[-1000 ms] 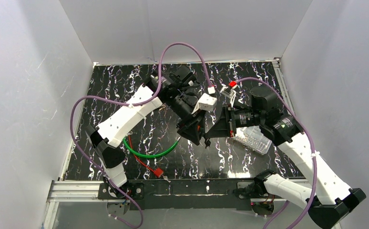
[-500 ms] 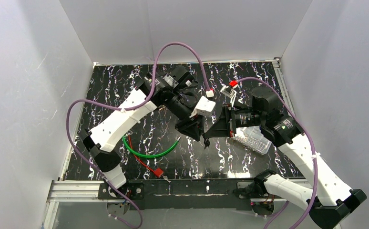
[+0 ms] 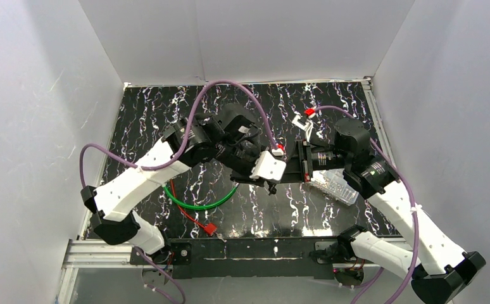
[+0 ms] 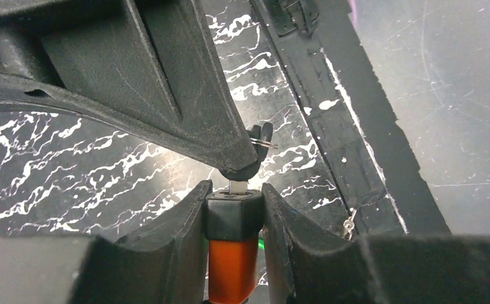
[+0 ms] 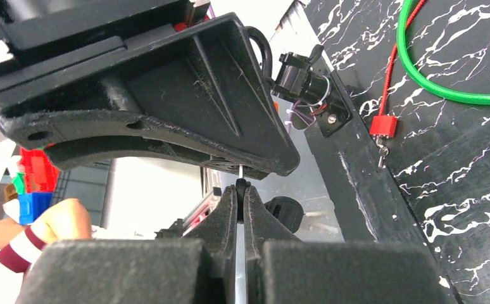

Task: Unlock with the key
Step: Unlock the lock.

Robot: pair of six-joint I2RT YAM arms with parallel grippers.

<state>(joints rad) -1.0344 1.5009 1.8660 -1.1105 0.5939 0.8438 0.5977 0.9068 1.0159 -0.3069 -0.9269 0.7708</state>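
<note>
Two grippers meet tip to tip over the middle of the table (image 3: 135,114). The left gripper (image 4: 234,197) is clenched on the orange padlock (image 4: 232,266). The right gripper (image 5: 240,189) pinches the key (image 4: 237,185), its blade at the padlock's top. A green cable loop (image 3: 195,206) lies toward the near edge.

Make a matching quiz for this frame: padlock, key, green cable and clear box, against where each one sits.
Things:
1. padlock
2. key
3. green cable
4. clear box

Places:
A. lying in a loop on the table
B. clamped between the left fingers
C. on the table by the right arm
D. pinched in the right fingers

Pairs: 1-B, 2-D, 3-A, 4-C.
</note>
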